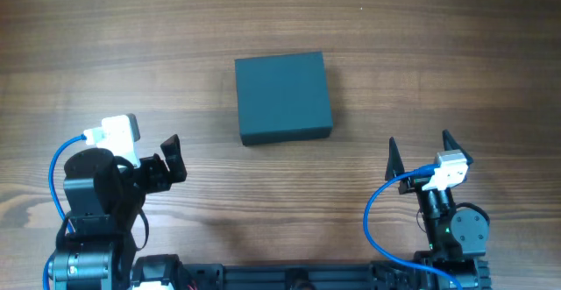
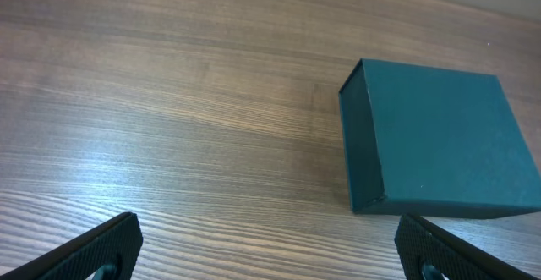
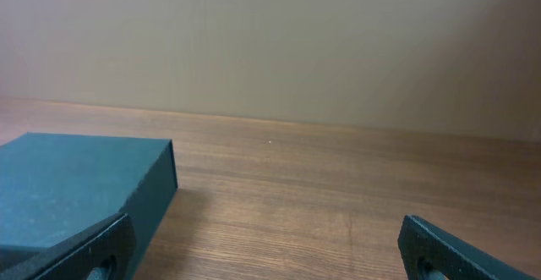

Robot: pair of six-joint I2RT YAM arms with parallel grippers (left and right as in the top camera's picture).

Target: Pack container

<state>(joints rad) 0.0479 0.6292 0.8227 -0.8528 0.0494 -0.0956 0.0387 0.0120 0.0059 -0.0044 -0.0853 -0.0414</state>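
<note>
The container [image 1: 283,97] is a dark teal-grey, matte and plain all over. In the left wrist view its side walls read a shade darker than its top. Around the container the worktop [image 1: 105,53] is mid-brown wood, streaked with long darker grain lines and paler bands. To either side of the container, the left tool [image 1: 175,157] and the right tool [image 1: 420,141] are black. Each carries a white camera block [image 1: 118,132] and trails a bright blue cable [image 1: 56,172]. Behind the container, in the right wrist view, the wall [image 3: 270,43] is flat pale beige — no pattern.
</note>
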